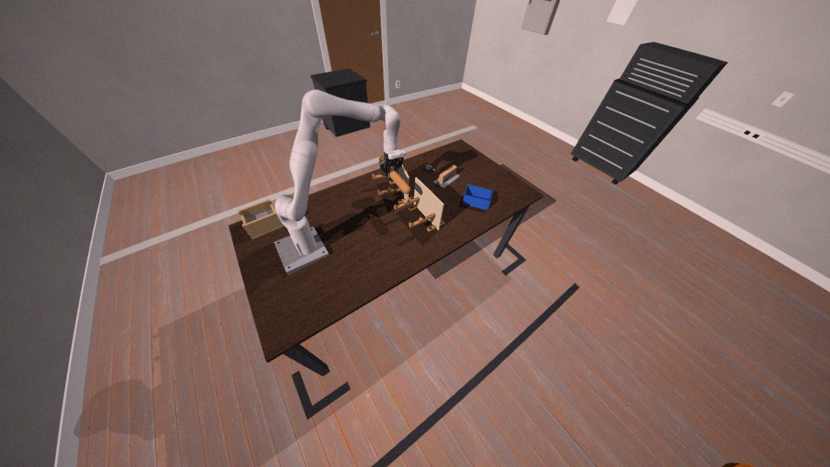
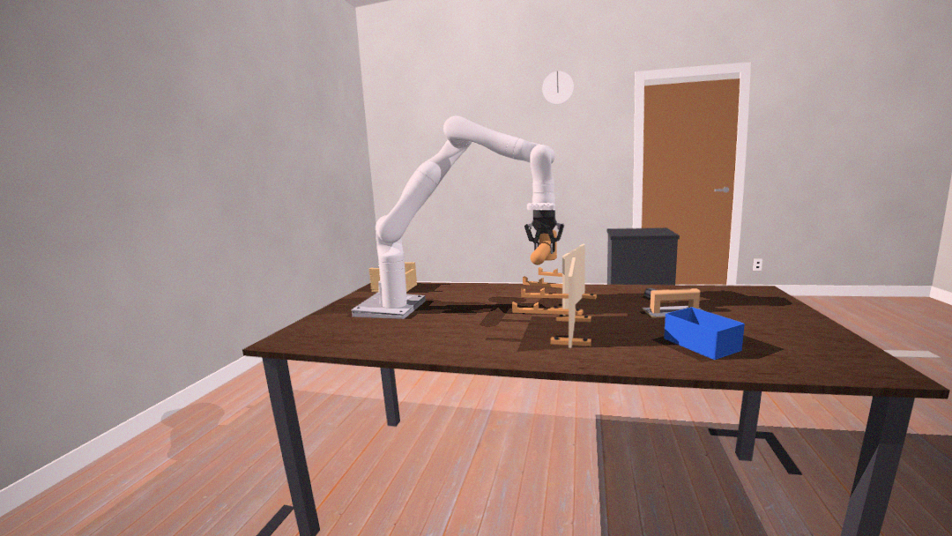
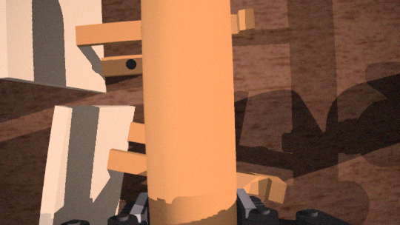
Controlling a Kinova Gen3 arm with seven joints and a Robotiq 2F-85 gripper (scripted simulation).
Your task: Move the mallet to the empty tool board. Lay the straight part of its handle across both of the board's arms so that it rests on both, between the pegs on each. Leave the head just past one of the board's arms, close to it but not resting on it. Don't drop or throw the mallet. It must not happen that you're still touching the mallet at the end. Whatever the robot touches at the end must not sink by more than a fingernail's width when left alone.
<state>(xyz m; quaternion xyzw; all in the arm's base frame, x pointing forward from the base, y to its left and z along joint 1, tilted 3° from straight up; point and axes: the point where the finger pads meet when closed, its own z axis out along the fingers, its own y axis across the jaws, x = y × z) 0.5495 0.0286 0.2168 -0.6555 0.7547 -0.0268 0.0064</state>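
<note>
My gripper (image 1: 390, 168) (image 2: 544, 241) (image 3: 192, 207) is shut on the mallet (image 1: 399, 180) (image 2: 542, 253) (image 3: 189, 103), a thick orange cylinder held above the table (image 1: 325, 289) (image 2: 433, 339). It hangs beside the top of an upright cream tool board (image 1: 430, 203) (image 2: 574, 269). In the wrist view the mallet fills the middle. Two cream board panels (image 3: 48, 41) (image 3: 81, 159) show to its left. Their orange arms (image 3: 107, 32) (image 3: 124, 161) jut out beneath the mallet without touching it. More orange arms (image 1: 423, 222) (image 2: 532, 307) stand low by the board. The mallet's far end is hidden.
A blue bin (image 1: 477, 196) (image 2: 706, 332) and a wooden-handled tool (image 1: 446, 173) (image 2: 673, 299) lie beyond the board. A tan box (image 1: 258, 219) (image 2: 407, 272) stands behind the arm's base. A black cabinet (image 1: 342, 92) (image 2: 641, 256) stands off the table.
</note>
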